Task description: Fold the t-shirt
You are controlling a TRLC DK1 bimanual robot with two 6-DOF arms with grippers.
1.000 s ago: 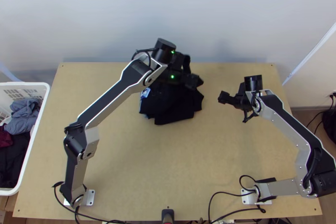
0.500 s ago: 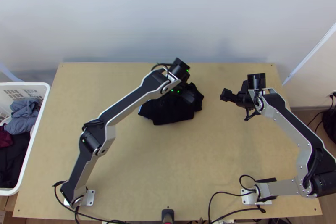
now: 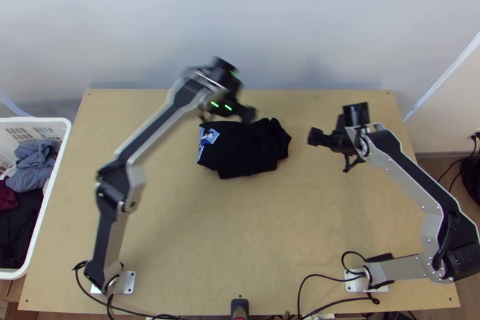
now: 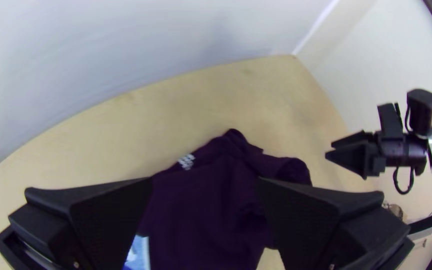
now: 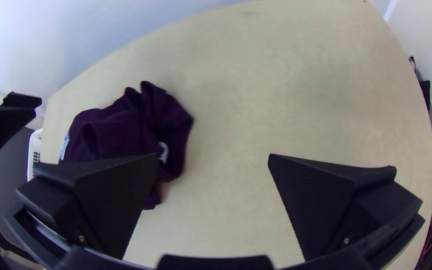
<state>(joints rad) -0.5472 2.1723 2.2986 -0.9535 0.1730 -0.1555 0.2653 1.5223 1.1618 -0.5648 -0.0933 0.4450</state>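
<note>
Left arm (image 3: 108,239) extended far forward and angled inward; left gripper (image 3: 249,114) pointed toward right arm's side, fingers parted wide. Right arm (image 3: 414,176) bent sharply at elbow; right gripper (image 3: 314,137) turned inward, fingers likewise spread apart.

From high over the table (image 3: 240,230) I look steeply down; both wrist views look from nearer, across it toward the wall (image 3: 240,20). All three share the T-shirt (image 3: 240,149).

Left gripper (image 3: 248,114) blurred in top view, basket (image 3: 46,200) cut off by left edge
</note>
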